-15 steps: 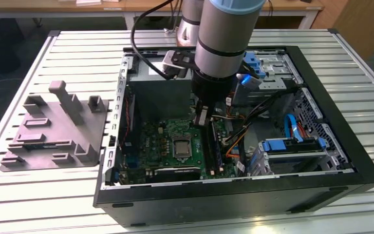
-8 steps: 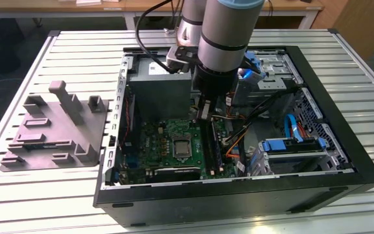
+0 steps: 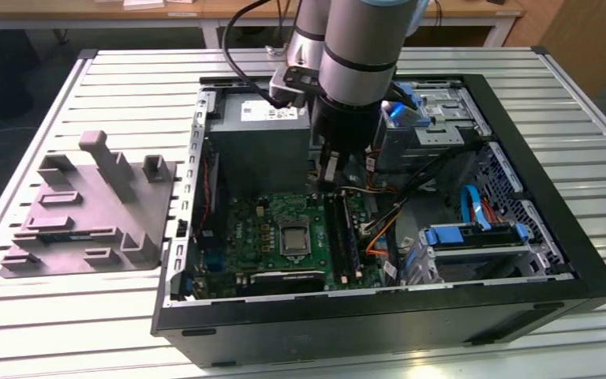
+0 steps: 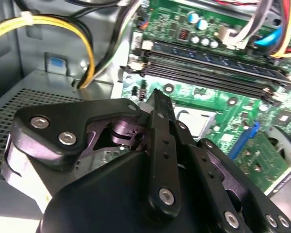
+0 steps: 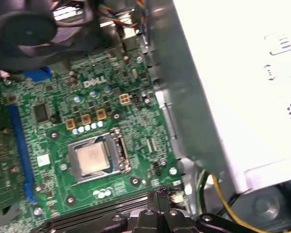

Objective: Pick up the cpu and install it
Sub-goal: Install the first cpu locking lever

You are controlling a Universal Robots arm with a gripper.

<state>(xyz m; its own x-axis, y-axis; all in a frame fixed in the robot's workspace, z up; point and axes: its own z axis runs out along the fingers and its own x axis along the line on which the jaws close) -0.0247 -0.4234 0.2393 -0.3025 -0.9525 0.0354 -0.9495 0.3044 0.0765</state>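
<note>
The arm (image 3: pixel 358 55) is made of thick round segments, silver-grey with a black band at the joint and a black lower part. A black cable (image 3: pixel 242 47) loops along it at about 9 o'clock from the wrist. In the second wrist view the gripper (image 4: pixel 157 97) is matte black, built of flat linked plates with rounded corners, fastened by silver screws (image 4: pixel 68 139) with hexagon sockets.

The arm reaches straight down — pincer (image 4: pixel 157 97) fingers pressed together.

Slatted white table (image 3: pixel 92 316) — wooden desks (image 3: pixel 230 12) behind.
</note>
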